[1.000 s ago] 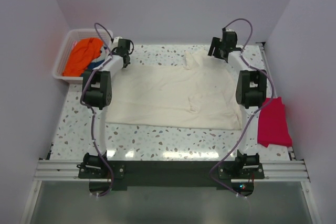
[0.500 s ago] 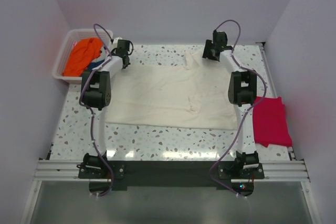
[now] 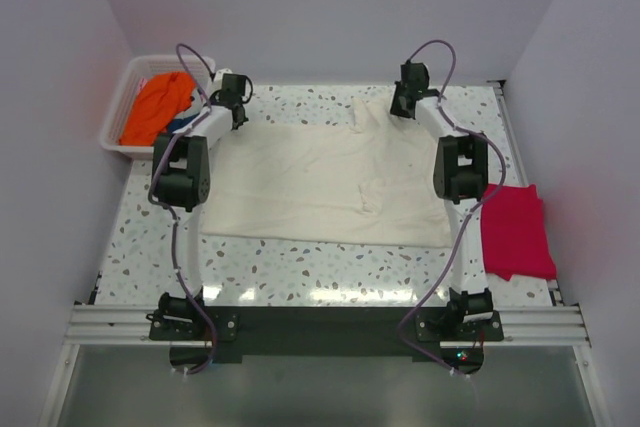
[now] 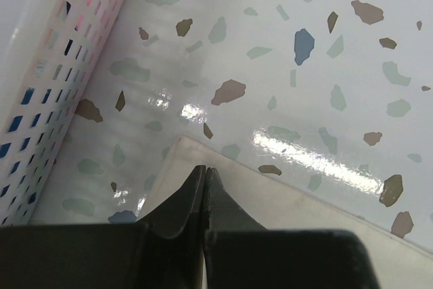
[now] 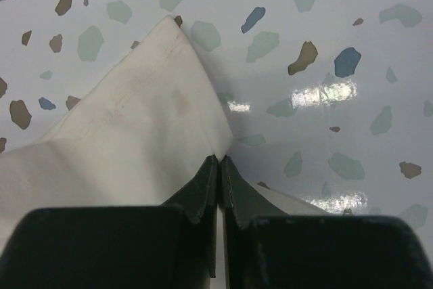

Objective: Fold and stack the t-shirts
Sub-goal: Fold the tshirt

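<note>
A cream t-shirt (image 3: 320, 182) lies spread flat across the middle of the table. My left gripper (image 3: 235, 109) is at its far left corner. In the left wrist view the jaws (image 4: 205, 169) are shut, tips pressed on that corner of the cream cloth (image 4: 291, 211). My right gripper (image 3: 403, 107) is at the shirt's far right sleeve. In the right wrist view it (image 5: 220, 159) is shut on a raised fold of the cream cloth (image 5: 135, 126). A folded red t-shirt (image 3: 517, 232) lies at the table's right edge.
A white basket (image 3: 124, 87) stands at the far left and holds an orange garment (image 3: 160, 105) over something blue; its perforated wall (image 4: 40, 65) is close to my left gripper. Walls close in the table on three sides.
The right arm swung left and down to the shirt's far sleeve, and its jaws went from open to shut on the cloth. The left arm stayed put.
</note>
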